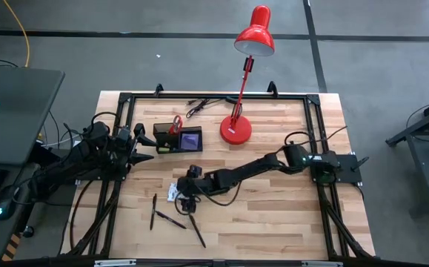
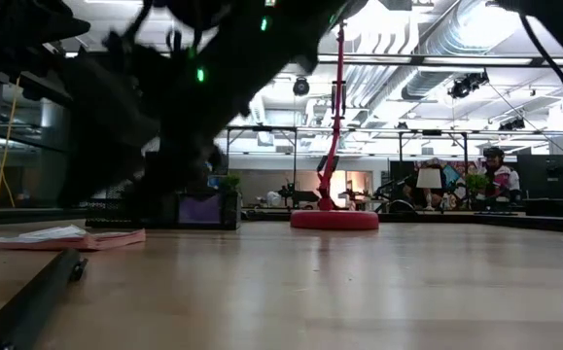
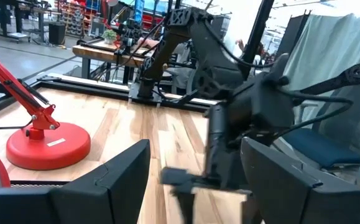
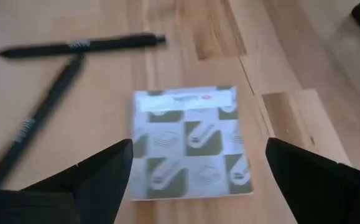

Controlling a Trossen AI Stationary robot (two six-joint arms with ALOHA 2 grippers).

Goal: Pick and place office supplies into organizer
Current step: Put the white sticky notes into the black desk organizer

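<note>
While the right pincer (image 4: 198,180) hovers with its fingers spread over the patterned packet (image 4: 190,143) lying flat on the worktop (image 1: 288,208), two black pens (image 4: 80,45) lie just beside the packet. The left pincer (image 3: 195,186), also spread, waits near the organizer (image 1: 175,139), which holds the red-handled scissors (image 1: 176,122) and purple pad (image 1: 191,139).

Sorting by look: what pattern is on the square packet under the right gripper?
White with grey-green checker squares on the packet; right wrist view.

the right arm is stretched across the table, its right gripper (image 1: 187,197) lowered near the front centre, fingers (image 4: 86,177) spread wide. the left arm is held at the left edge, left gripper (image 1: 146,145) parted.
</note>
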